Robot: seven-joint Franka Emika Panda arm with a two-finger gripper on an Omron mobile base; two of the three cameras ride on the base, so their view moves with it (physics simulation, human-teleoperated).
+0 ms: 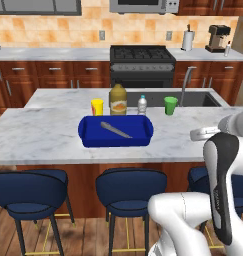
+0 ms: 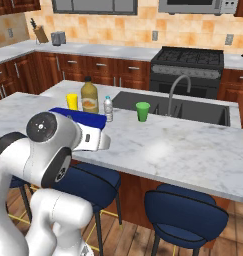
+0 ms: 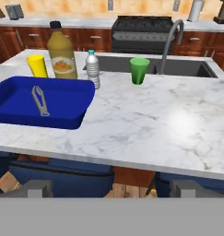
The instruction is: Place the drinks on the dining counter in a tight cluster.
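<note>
Already two of the drinks stand close together on the dining bench (image 1: 43, 135), along the back edge of its near slab, just in front of the sink: the amber juice jug (image 1: 118, 99) and, just beside it toward the sink, the small blue-capped water bottle (image 1: 142, 104). A short yellow cup (image 1: 97, 106) stands on the jug's other side, a green cup (image 1: 170, 105) a little past the water bottle, and a blue tray (image 1: 93, 136) with a metal utensil (image 1: 115, 130) lies in front of them toward the stool edge.

By my reckoning nothing has been picked up yet; the work is at its opening, with the arm hanging back off the stool-side edge. The pincer (image 3: 111, 188) is spread as wide as it goes and holds nothing, its tips poking up at the bottom of the hand view.

A slim white bottle with a red cap (image 1: 227, 48) stands far off on the rear worktop by the coffee machine (image 1: 217, 38); it is tiny and hard to make out. If that is the third drink, the next move calls for driving round to fetch it. In the right base view the robot's own wrist and hand cover most of the tray.
</note>
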